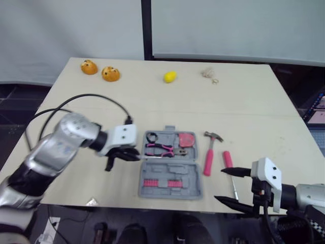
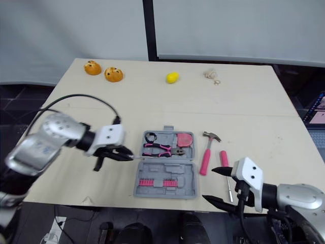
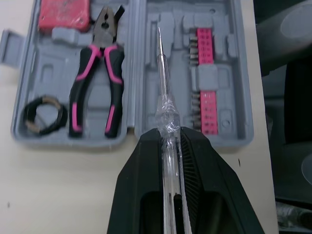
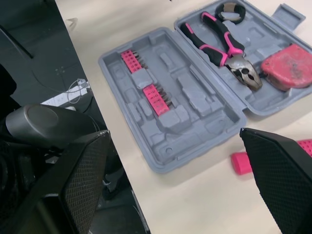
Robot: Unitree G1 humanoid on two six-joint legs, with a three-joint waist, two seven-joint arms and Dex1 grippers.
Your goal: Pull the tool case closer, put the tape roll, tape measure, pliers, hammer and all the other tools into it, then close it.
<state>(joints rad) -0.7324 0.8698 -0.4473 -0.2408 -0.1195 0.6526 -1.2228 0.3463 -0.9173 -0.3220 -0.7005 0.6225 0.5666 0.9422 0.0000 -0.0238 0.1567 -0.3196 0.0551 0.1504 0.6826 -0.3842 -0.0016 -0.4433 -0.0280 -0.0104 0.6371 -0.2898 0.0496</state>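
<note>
The grey tool case (image 1: 172,170) lies open near the table's front edge. Its far half holds a black tape roll (image 3: 45,115), pink-handled pliers (image 3: 96,83) and a red tape measure (image 1: 187,139). Pink bit strips (image 3: 206,87) sit in the near half. My left gripper (image 3: 168,134) is shut on a clear-handled screwdriver (image 3: 165,112), whose tip reaches over the case's left side. To the right of the case lie a pink-handled hammer (image 1: 209,152) and a pink-handled screwdriver (image 1: 229,166). My right gripper (image 1: 220,184) hangs open at the front edge, right of the case, with nothing in it.
Two orange objects (image 1: 99,70), a yellow one (image 1: 170,77) and a small beige one (image 1: 208,73) sit along the table's far edge. A black cable (image 1: 86,97) loops over the table from my left arm. Dark floor lies beyond the front edge.
</note>
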